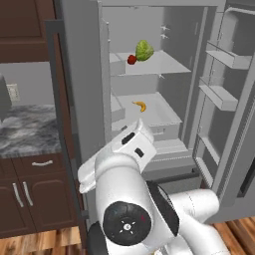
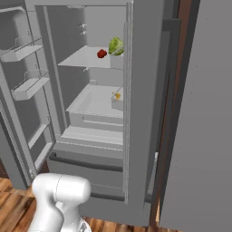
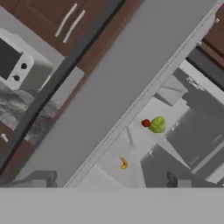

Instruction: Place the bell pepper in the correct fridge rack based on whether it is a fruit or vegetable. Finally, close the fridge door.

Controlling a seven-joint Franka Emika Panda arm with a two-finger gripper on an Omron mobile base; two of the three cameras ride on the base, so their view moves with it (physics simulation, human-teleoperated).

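Fingers (image 3: pixel 40 178) of mine: spread, holding nothing, well back from the fridge; pepper (image 1: pixel 132 60) on upper shelf (image 1: pixel 172 63), touching lettuce (image 1: pixel 144 50), banana (image 1: pixel 140 105) on the shelf below; placing judged done; next, reach open door (image 1: pixel 230 94), swing it shut.

colours on show at the open fridge

a glossy red is worn by the bell pepper (image 1: pixel 131 60), and a pale leafy green is shown by the cabbage (image 1: pixel 144 51) just beside it. bright yellow is carried by the banana (image 1: pixel 141 105). the fridge (image 1: pixel 149 30), the fridge door (image 1: pixel 234 99) and the upper rack (image 1: pixel 164 63) are all rendered in flat grey. a mottled grey marble pattern is seen on the counter (image 1: pixel 25 130), dark brown on the cabinets (image 1: pixel 30 194) with silver handles (image 1: pixel 42 163), and warm striped wood on the floor (image 1: pixel 45 241).
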